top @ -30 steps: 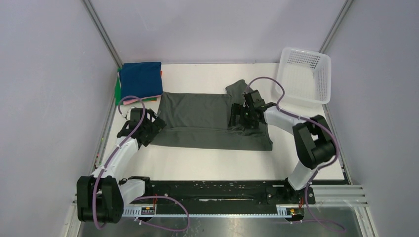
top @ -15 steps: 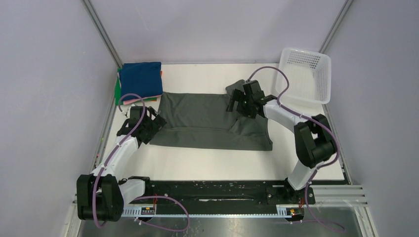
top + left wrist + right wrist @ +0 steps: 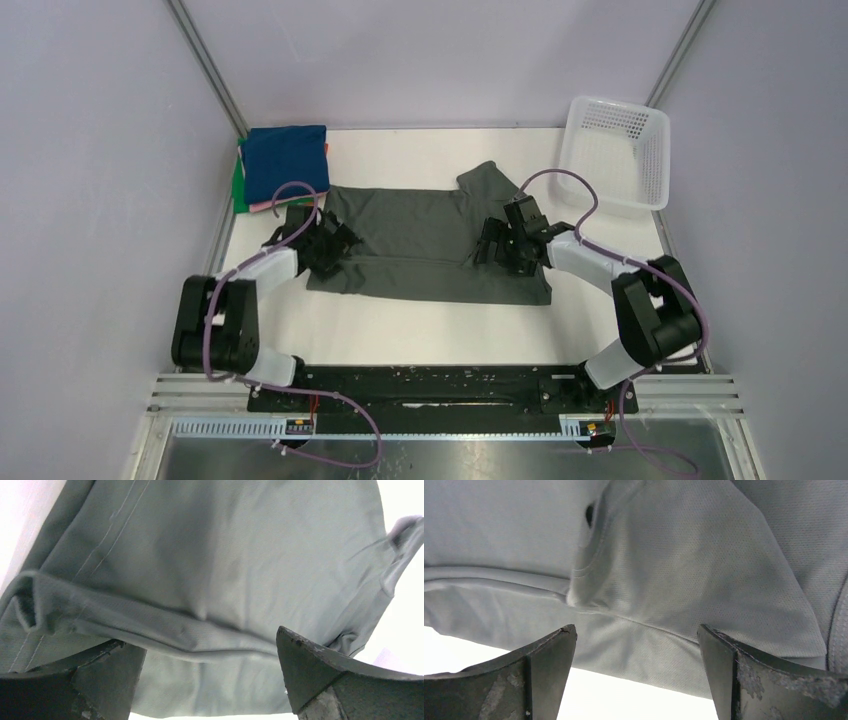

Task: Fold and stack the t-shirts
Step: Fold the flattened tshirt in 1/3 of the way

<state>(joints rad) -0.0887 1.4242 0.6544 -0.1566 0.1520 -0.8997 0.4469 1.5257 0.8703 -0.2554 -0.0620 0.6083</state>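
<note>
Lying under left tool (image 3: 335, 246) and right tool (image 3: 496, 246), grey-green shirt (image 3: 420, 232), both tools spread

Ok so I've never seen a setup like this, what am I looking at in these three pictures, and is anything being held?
These are two robot arms bolted at the near edge of a white table. The wide picture looks down from above and behind them. The two close-ups come from a camera on each wrist; the dark wedges at the bottom are that arm's own fingers. A dark grey-green t-shirt lies spread out in the middle. The left claw is over its left end, the right claw over its right part near a sleeve. Both are open above the cloth; neither grips anything. At the far left sits a stack of folded shirts, navy on top, and at the far right a white mesh basket.
</note>
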